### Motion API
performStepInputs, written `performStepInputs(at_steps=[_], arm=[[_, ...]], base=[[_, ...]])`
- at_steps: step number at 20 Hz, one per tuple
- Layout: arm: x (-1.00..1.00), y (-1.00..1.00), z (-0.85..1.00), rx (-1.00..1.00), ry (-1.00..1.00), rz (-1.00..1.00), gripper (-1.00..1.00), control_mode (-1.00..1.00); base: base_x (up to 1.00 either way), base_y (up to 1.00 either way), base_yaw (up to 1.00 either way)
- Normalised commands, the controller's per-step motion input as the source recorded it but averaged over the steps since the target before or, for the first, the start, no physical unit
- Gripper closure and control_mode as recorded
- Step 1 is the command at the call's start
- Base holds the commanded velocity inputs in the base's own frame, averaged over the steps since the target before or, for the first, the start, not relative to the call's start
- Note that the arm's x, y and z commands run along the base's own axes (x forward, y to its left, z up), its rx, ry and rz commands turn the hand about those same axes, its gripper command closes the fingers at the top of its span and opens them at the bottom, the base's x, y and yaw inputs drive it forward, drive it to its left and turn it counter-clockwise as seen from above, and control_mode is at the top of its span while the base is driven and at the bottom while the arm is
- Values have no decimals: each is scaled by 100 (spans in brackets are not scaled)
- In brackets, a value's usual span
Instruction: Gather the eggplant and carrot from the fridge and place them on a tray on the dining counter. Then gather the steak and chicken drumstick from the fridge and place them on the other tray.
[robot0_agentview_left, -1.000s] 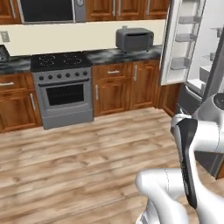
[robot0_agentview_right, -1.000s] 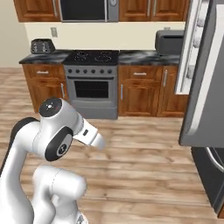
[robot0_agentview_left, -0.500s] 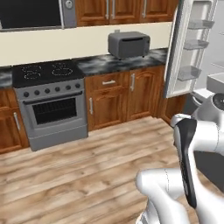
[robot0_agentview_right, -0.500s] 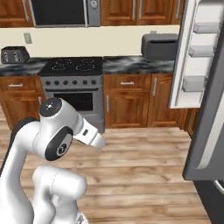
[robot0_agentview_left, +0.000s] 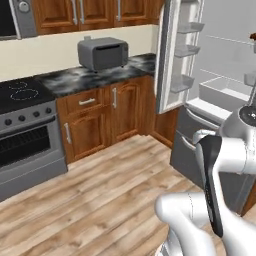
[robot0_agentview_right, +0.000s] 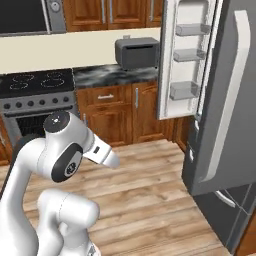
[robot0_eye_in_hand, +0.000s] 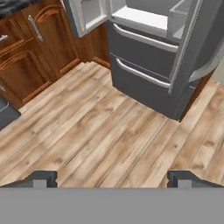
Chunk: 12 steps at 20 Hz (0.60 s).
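Approach step: the gripper, fingers wide apart and empty, looks down at wood floor before the fridge, whose doors stand open. Next, a reach onto the shelves seems needed. The left base view shows the shelves; the hand view shows both drawers; a small brown food item is just visible at the right edge of the left base view

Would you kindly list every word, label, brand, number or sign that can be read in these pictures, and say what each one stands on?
None: no readable word, number, brand or sign appears in these pictures.
The fridge, the toaster oven on the counter, the stove with its knobs and the wooden cabinets all bear plain surfaces.
The round dial at the top left of the left base view has marks too blurred to read.
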Motion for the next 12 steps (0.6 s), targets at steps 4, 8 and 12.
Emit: performStepInputs(at_steps=[4, 8, 12], arm=[[0, 0, 0, 0, 0, 0, -100, 100], [0, 0, 0, 0, 0, 0, -100, 100], [0, 0, 0, 0, 0, 0, -100, 100]], base=[[32, 39, -50], [44, 58, -49], [47, 56, -47]])
